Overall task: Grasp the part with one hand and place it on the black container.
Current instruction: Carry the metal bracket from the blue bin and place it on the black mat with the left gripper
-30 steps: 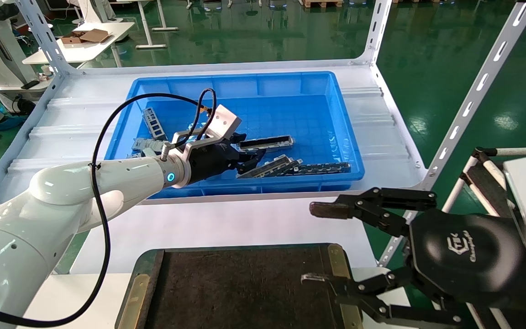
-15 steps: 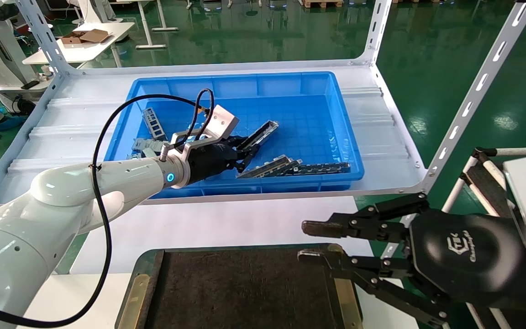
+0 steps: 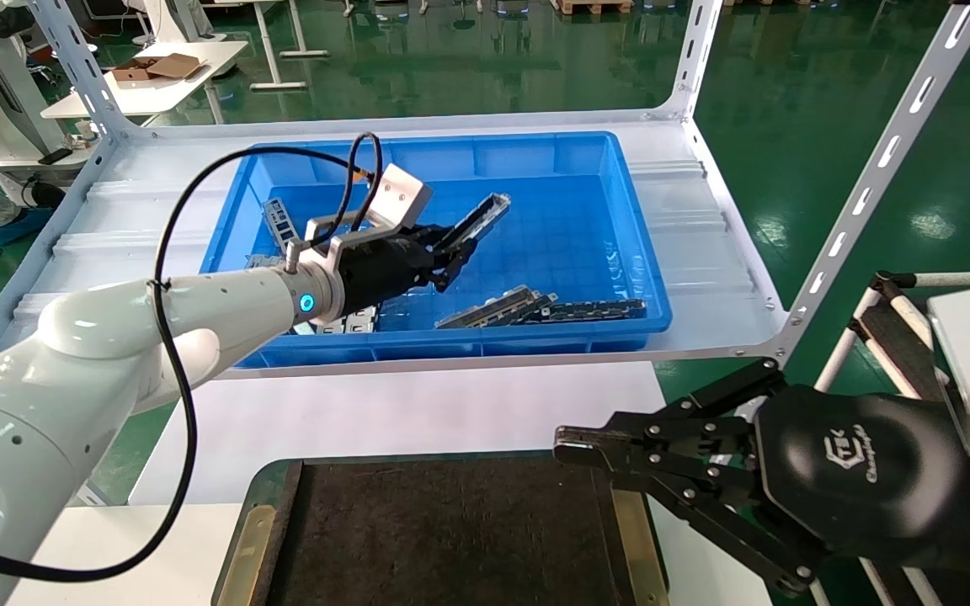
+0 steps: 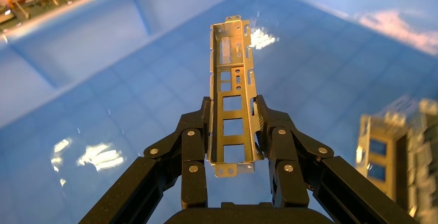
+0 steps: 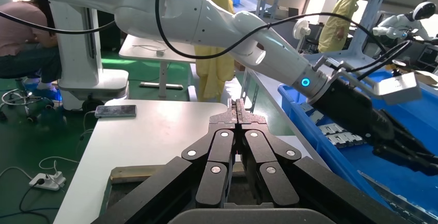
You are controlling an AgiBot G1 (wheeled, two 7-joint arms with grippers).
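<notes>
The part (image 3: 478, 220), a long silver-grey metal trough, hangs tilted above the floor of the blue bin (image 3: 603, 160). My left gripper (image 3: 454, 246) is shut on its lower end. In the left wrist view the part (image 4: 231, 74) sticks out straight between the two black fingers (image 4: 193, 131), with the left gripper (image 4: 232, 109) clamped on its side walls. The black container (image 3: 443, 539) lies at the near edge of the head view, its dark floor bare. My right gripper (image 3: 567, 446) hovers over the container's right brass strip, shut on nothing; its tips (image 5: 237, 108) press together.
More metal pieces lie in the bin: a grey trough and a dark perforated strip (image 3: 535, 309) near the front wall, and flat holed plates (image 3: 283, 220) at the left. The bin sits on a white shelf (image 3: 704, 278) with slotted uprights. White tabletop (image 3: 418, 412) separates shelf and container.
The left gripper closed on the part and lifted it off the bin floor, tilting it upward. The right gripper went from wide open to shut.
</notes>
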